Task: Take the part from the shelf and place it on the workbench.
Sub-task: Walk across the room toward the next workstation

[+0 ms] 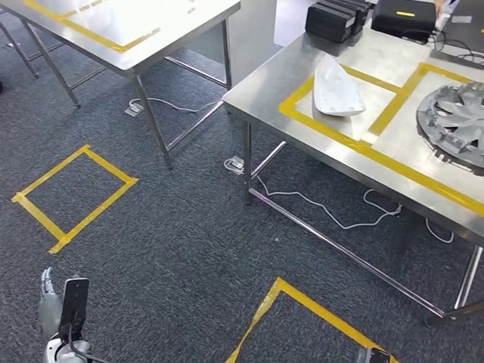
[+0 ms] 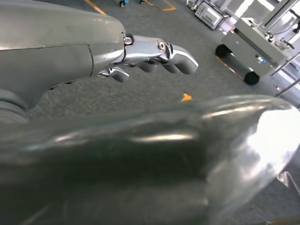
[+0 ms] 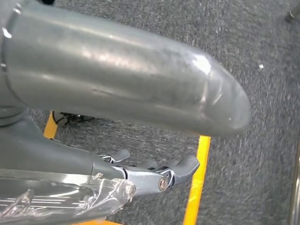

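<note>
Grey carpet [image 1: 188,249] with yellow tape squares lies under the hanging left hand [image 1: 50,302]; its fingers [image 2: 166,56] are slightly curled and apart, holding nothing. Further right, on the steel bench [image 1: 268,83], a white part [image 1: 336,89] lies inside a taped frame, beside a wheel cover [image 1: 454,121]. It looks light, stiff and smooth, probably slippery; I would grip it at the edges. The right hand [image 3: 155,176] hangs with fingers loosely curled, holding nothing.
</note>
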`<state>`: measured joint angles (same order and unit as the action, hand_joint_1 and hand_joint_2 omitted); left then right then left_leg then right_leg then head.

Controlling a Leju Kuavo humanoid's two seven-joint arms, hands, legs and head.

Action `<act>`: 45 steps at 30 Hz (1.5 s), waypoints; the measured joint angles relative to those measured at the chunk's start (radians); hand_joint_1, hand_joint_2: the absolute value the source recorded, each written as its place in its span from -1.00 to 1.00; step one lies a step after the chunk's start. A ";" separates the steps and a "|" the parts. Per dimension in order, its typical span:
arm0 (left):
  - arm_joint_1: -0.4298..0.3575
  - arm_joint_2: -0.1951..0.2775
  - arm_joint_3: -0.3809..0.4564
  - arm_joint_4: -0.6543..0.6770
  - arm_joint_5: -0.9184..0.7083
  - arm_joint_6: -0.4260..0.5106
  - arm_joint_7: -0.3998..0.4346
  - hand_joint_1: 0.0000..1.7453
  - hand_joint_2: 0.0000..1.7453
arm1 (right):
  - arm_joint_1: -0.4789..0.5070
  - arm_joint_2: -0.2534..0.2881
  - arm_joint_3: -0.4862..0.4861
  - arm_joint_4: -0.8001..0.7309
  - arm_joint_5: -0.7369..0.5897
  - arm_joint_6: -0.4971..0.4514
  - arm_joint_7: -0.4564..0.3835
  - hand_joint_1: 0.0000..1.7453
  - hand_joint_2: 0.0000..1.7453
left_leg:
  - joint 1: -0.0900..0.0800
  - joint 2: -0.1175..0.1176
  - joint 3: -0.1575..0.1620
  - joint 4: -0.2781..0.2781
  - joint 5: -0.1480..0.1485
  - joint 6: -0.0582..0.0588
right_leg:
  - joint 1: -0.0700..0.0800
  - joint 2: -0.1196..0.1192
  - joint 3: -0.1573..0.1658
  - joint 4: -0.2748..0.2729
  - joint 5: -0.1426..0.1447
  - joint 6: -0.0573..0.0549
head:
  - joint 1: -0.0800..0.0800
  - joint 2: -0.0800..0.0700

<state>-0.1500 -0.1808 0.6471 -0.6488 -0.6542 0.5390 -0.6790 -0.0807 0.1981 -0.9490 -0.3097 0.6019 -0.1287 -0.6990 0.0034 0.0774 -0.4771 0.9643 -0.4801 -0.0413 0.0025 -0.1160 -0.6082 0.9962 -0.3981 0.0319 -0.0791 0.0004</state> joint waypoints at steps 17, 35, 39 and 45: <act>0.018 0.061 0.070 0.268 -0.064 0.022 0.052 -1.00 -1.00 | -0.002 0.014 -0.026 0.014 0.044 -0.006 0.010 -1.00 -1.00 | 0.005 -0.187 -0.184 0.000 0.168 0.010 | -0.021 0.194 0.129 0.000 -0.134 0.013 | 0.002 0.000; 0.027 0.069 0.078 0.328 -0.126 -0.012 0.151 -1.00 -1.00 | -0.004 0.017 -0.042 0.016 0.061 -0.007 0.009 -1.00 -1.00 | -0.007 -0.039 -0.023 -0.007 0.016 0.048 | -0.021 0.043 -0.032 0.066 -0.057 0.030 | -0.009 0.000; 0.047 0.066 0.077 0.355 -0.183 -0.036 0.236 -1.00 -1.00 | -0.001 0.017 -0.047 0.017 0.072 -0.009 0.016 -1.00 -1.00 | -0.018 -0.093 -0.093 -0.006 0.070 0.067 | -0.007 0.114 -0.079 0.292 -0.191 0.018 | 0.005 0.000; 0.079 0.045 0.061 0.394 -0.239 -0.287 0.459 -1.00 -1.00 | -0.004 0.016 -0.050 0.017 0.116 -0.004 0.012 -1.00 -1.00 | -0.033 -0.166 -0.172 0.000 0.143 0.064 | 0.023 0.200 0.150 0.018 -0.129 -0.035 | 0.006 0.000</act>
<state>-0.0714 -0.1362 0.7078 -0.2552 -0.8937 0.2524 -0.2200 -0.0848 0.2138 -0.9990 -0.2922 0.7178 -0.1326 -0.6866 -0.0293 -0.0886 -0.6491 0.9639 -0.3373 0.0231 0.0259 0.0837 -0.4579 1.0142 -0.5268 -0.0032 -0.0728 0.0002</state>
